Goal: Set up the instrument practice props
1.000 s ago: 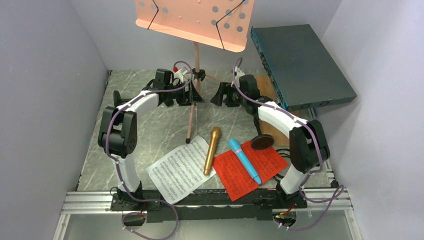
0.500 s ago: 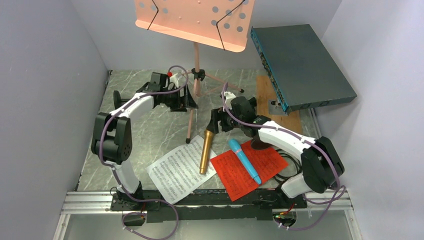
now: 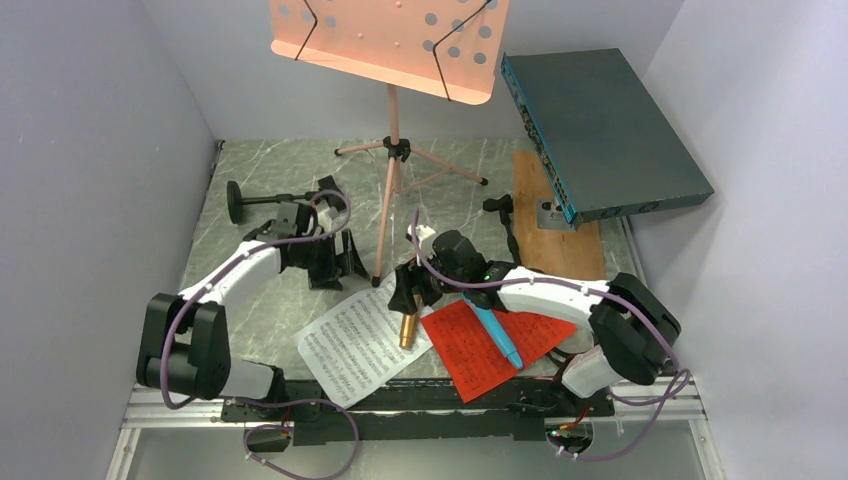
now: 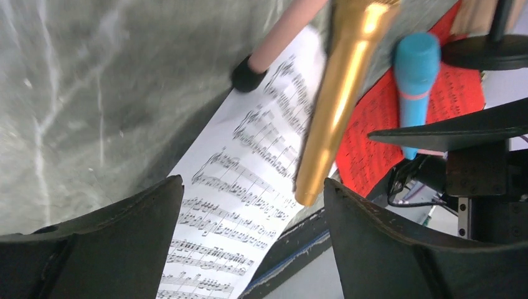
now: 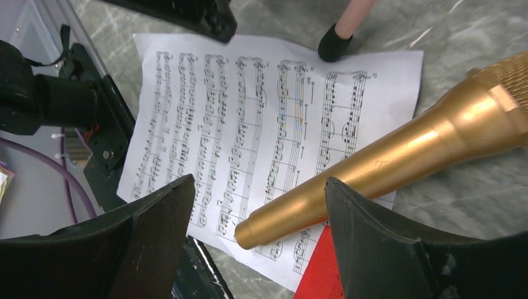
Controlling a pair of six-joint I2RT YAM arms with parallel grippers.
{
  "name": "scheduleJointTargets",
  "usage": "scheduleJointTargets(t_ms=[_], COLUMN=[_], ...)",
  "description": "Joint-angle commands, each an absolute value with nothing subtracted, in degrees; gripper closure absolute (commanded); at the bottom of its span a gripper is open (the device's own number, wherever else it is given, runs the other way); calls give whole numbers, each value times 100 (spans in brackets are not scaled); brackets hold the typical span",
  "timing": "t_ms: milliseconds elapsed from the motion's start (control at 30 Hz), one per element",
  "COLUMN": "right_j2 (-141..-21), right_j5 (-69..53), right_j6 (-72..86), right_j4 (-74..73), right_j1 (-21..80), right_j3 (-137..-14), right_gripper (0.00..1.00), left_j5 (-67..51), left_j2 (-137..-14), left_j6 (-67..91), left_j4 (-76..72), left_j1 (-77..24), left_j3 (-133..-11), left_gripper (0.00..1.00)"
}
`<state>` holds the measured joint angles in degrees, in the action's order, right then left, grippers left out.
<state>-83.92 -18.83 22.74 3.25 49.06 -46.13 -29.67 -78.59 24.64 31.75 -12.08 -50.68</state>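
Observation:
The pink music desk [image 3: 390, 40] stands on its tripod legs [image 3: 395, 150] at the back. The white page [image 3: 360, 345], red page [image 3: 470, 345], gold microphone [image 3: 408, 328] and blue microphone [image 3: 495, 330] lie at the front. My right gripper [image 3: 410, 290] is open just above the gold microphone [image 5: 398, 162], whose tail end lies between its jaws [image 5: 258, 184]. My left gripper [image 3: 335, 265] is open and empty above the white page's [image 4: 249, 187] far edge, beside a tripod leg tip [image 4: 249, 75]. One black pole [image 3: 260, 200] lies at the left, another [image 3: 510, 230] at the right.
The dark-teal box [image 3: 600, 130] leans at the back right above the wooden board [image 3: 540, 200]. Grey walls close in both sides. The metal rail [image 3: 400, 400] runs along the near edge. The two grippers are close together over the pages.
Both arms have drawn back from the tripod hub toward the near side. The right gripper has come down over the gold microphone; the left has moved to the white page's far edge.

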Motion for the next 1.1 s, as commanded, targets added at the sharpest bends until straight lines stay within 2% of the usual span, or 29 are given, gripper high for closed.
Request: scheduleJointTargets(t_ms=[0, 300, 700, 767, 867, 933, 1067], right_j2=[-8707, -8886, -8861, -8783, -8783, -8935, -9247], right_j5=[-2018, -2084, -1839, -1642, -1205, -943, -471], right_j6=[2487, 2651, 2739, 2712, 2772, 2815, 2818], right_j4=[958, 1234, 1074, 906, 507, 196, -345], right_j1=[4985, 4984, 4983, 4983, 4956, 4913, 4818], right_j3=[-4446, -4064, -3901, -3923, -4065, -4271, -4721], right_gripper=[21, 23, 23, 23, 22, 21, 20], left_j5=[-3425, -2737, -3136, -2657, -1658, -1232, -1273], left_j2=[-8058, -8938, -7994, -7771, -7515, -7552, -7689], left_j6=[2915, 2541, 2987, 2885, 2858, 3045, 3475], left_j4=[2684, 3110, 3359, 3700, 4106, 4231, 3883], left_j1=[-1226, -1922, -2354, -2355, -2348, -2263, -2154], left_j3=[-4529, -4865, -4614, -4772, -5024, -5053, -4687], left_gripper=[11, 9, 13, 10, 0, 1, 1])
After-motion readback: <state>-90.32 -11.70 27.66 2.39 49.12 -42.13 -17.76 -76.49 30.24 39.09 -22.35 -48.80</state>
